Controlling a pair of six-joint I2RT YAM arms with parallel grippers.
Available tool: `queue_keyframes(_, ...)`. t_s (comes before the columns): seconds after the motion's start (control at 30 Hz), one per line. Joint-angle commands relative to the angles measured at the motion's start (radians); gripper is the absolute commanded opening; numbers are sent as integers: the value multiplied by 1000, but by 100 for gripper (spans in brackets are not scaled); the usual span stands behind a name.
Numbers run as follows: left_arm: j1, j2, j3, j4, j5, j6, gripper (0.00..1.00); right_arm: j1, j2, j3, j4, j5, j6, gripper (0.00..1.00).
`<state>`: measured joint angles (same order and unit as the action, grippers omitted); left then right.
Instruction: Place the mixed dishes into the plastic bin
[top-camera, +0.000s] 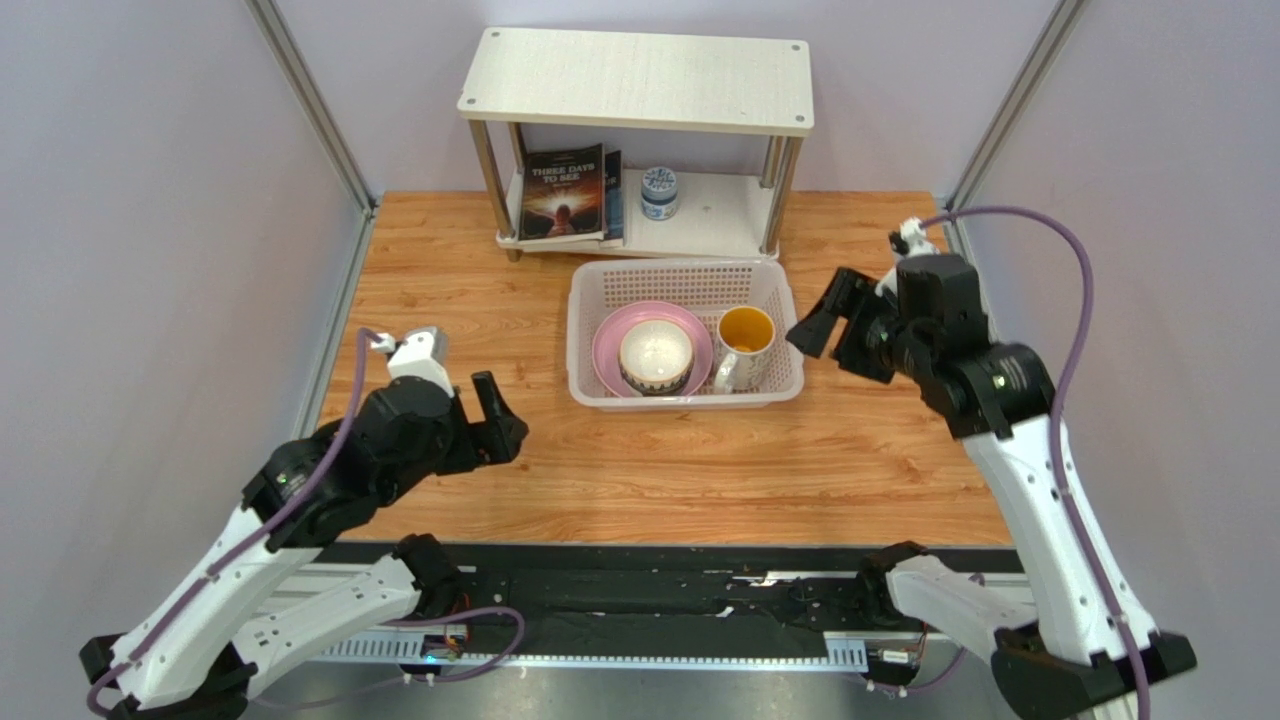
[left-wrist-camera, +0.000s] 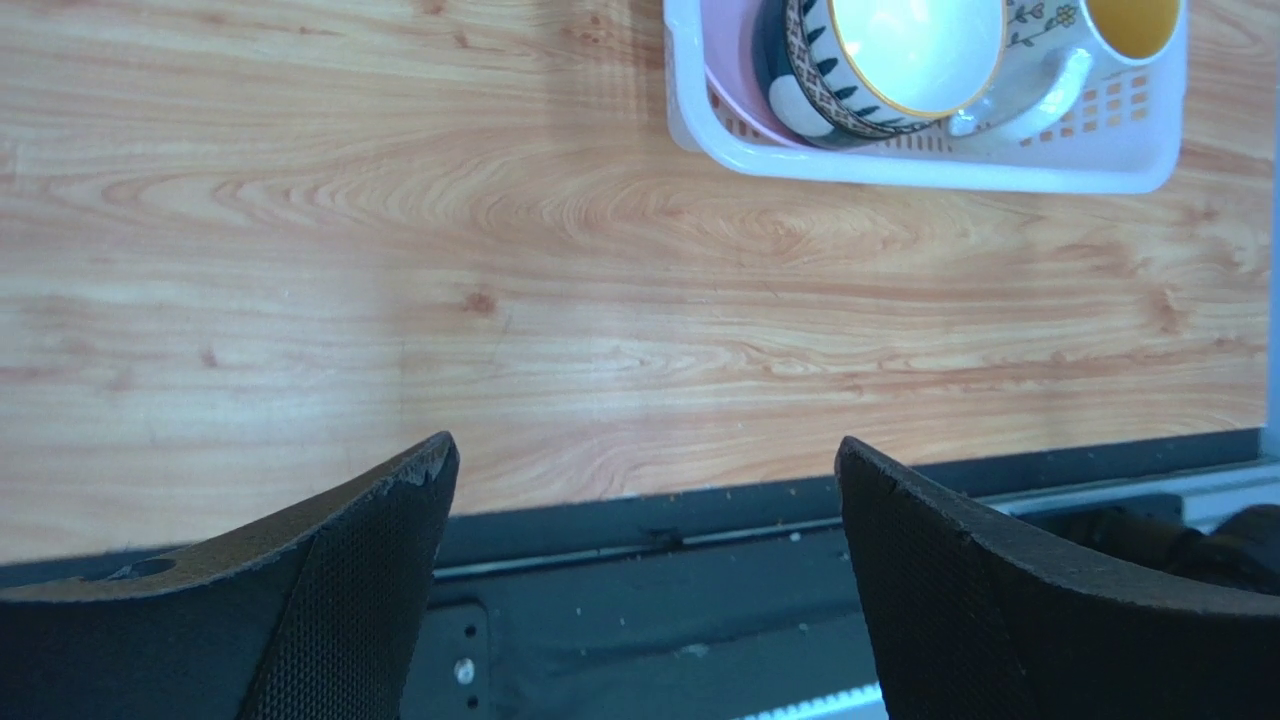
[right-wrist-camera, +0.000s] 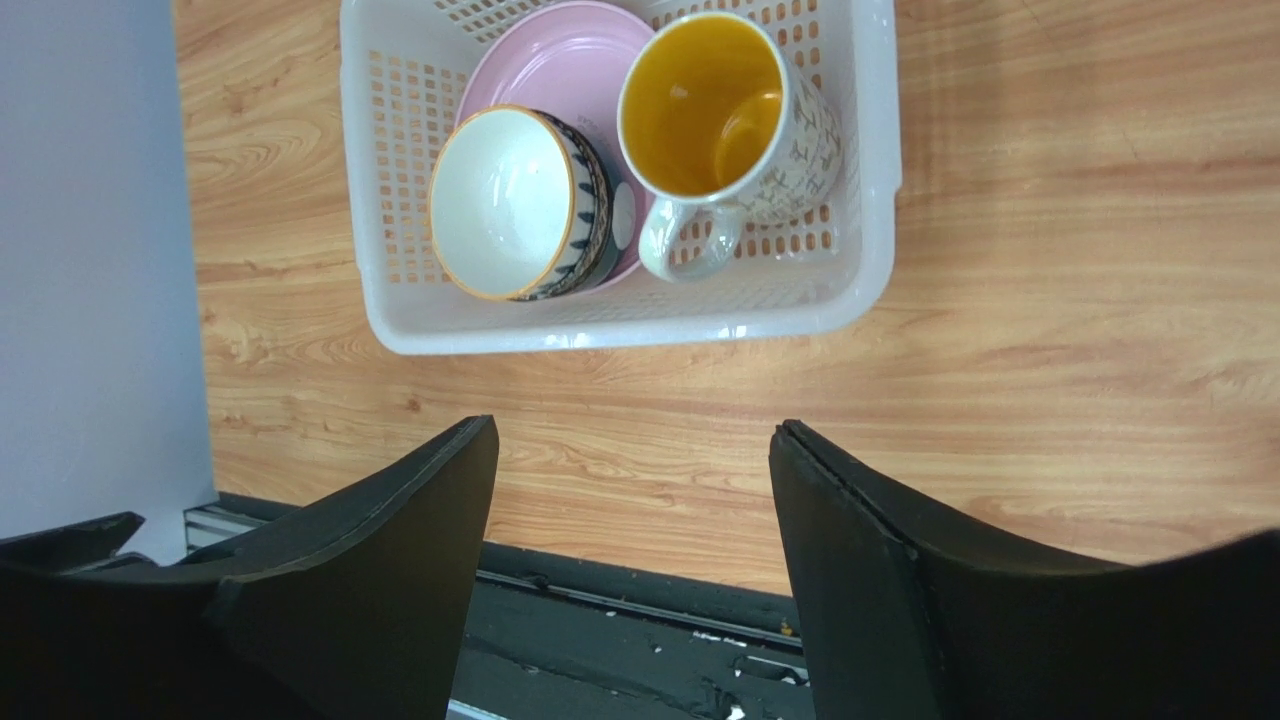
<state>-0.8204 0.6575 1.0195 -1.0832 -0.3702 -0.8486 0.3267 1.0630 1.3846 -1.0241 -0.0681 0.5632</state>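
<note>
Left gripper (top-camera: 504, 419) sits out at the bin's eight o'clock, fingers spread wide with nothing between them, just bare wooden table (top-camera: 451, 285) beneath. On to the plastic bin (top-camera: 684, 273), mid-table: the pink plate (top-camera: 607, 339) is in its left half, and the dark-patterned bowl (top-camera: 657, 356) rests on it, white inside. There may be a smaller bowl nested in there, hard to tell. The mug (top-camera: 745, 336) stands upright at the bowl's three o'clock, yellow inside, handle at its seven o'clock. Right gripper (top-camera: 824, 320) hangs just off the bin's three o'clock side, partly open and empty. At the bin's twelve o'clock, the white shelf (top-camera: 639, 75) holds a book (top-camera: 562, 192) and a small jar (top-camera: 658, 192).
</note>
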Motion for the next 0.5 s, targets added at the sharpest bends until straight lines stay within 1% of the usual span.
queue_keyframes(0.0, 38, 62, 172, -240, 69, -49, 99, -3, -141, -183, 50, 59, 98, 71)
queue_keyframes(0.03, 40, 89, 207, -266, 82, -52, 99, -5, -208, -203, 33, 101, 105, 71)
queue_keyframes(0.07, 41, 114, 241, -288, 92, -52, 99, -5, -234, -234, 24, 112, 115, 71)
queue_keyframes(0.1, 41, 169, 317, -305, 100, -49, 99, -6, -257, -243, 15, 122, 124, 71)
queue_keyframes(0.17, 41, 218, 394, -354, 111, -70, 99, -5, -303, -254, -7, 140, 147, 71)
queue_keyframes(0.2, 40, 262, 460, -359, 119, -69, 99, -5, -310, -259, -10, 137, 150, 71)
queue_keyframes(0.3, 40, 333, 543, -408, 114, -122, 99, -5, -308, -262, -21, 116, 164, 71)
queue_keyframes(0.37, 41, 367, 568, -419, 105, -127, 99, -3, -307, -263, -27, 110, 171, 71)
queue_keyframes(0.47, 41, 379, 603, -440, 50, -119, 99, -5, -313, -268, -31, 106, 175, 71)
